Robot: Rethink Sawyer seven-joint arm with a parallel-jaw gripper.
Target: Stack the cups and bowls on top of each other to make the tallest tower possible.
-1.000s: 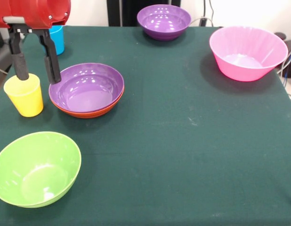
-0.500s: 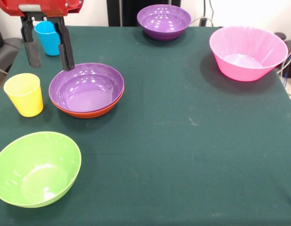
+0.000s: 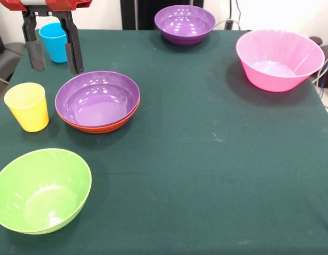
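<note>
Your pincer is hanging released, empty.
It is hovering at 11 o'clock of the purple-on-orange stack; next, be fetching the yellow cup.

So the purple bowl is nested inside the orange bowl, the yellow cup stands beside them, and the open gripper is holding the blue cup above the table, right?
Not quite. The purple bowl does sit inside the orange bowl with the yellow cup beside them, but the open gripper holds nothing. The front view shows the blue cup standing on the table behind it.
</note>
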